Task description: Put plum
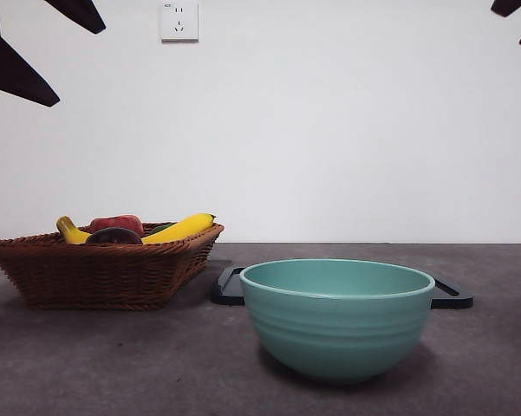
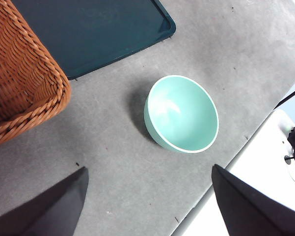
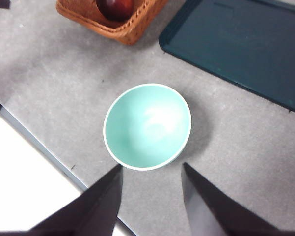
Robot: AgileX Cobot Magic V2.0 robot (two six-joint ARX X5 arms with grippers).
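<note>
I have the grey bench (image 1: 87, 364) running across all three views, with both arms held high above it and nothing gripped.

The dark tray (image 3: 245, 49) lies flat on the bench, out beyond my right claw (image 3: 152, 196) and past the bowl as that wrist camera sees it. In the front view only its black rim shows behind the bowl.

The wicker basket (image 1: 104, 269) sits on the bench well ahead of both claws. One corner of it comes close to the tray in the left wrist view, though I cannot tell whether they touch.

The mint-green bowl (image 1: 336, 321) stands upright on the bench with nothing in it. It sits just ahead of my right claw, almost between that claw's two jaws, and ahead of my left claw (image 2: 147, 201) as well.

A yellow banana (image 1: 182, 229) and a red fruit (image 1: 117, 224) lie in the basket.

The plum (image 1: 114, 236) rests in the basket too, well ahead of the right claw, beyond the bowl. It is dark and round, low against the basket's rim beside the red fruit. Being round, it shows me no long axis and no clear pointing direction.

My left claw hangs with its jaws spread wide; my right claw's jaws are parted less widely. Both are empty.
</note>
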